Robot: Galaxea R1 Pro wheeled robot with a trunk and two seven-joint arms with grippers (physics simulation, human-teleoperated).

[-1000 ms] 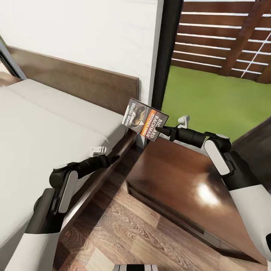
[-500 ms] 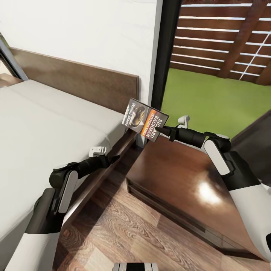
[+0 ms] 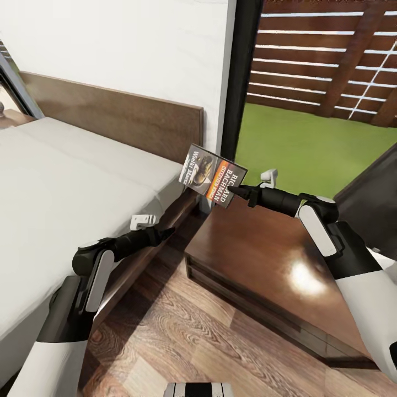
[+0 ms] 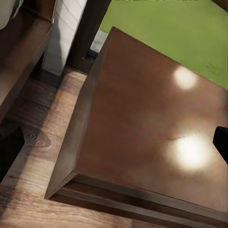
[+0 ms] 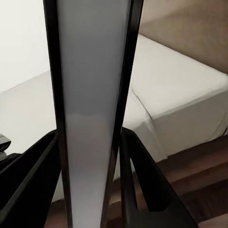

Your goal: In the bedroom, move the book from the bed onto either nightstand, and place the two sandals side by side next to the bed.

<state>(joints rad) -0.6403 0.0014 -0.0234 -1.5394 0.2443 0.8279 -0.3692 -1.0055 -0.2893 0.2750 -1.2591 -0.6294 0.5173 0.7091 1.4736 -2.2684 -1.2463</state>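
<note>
Now the right gripper [image 3: 234, 191] has its fingers clamped on the book [image 3: 213, 175], pinching it by one edge so it hangs in the air above the nightstand's [image 3: 259, 242] back corner, the one nearest the bed [image 3: 66, 182]. Held by the edge, cover facing out, it looks ready to be lowered flat onto the glossy top. The right wrist view shows the book edge-on [image 5: 90, 114] between the dark fingers [image 5: 142, 180]. The left gripper [image 3: 162, 232] hovers low beside the bed frame, idle; whether its fingers are open cannot be told.
</note>
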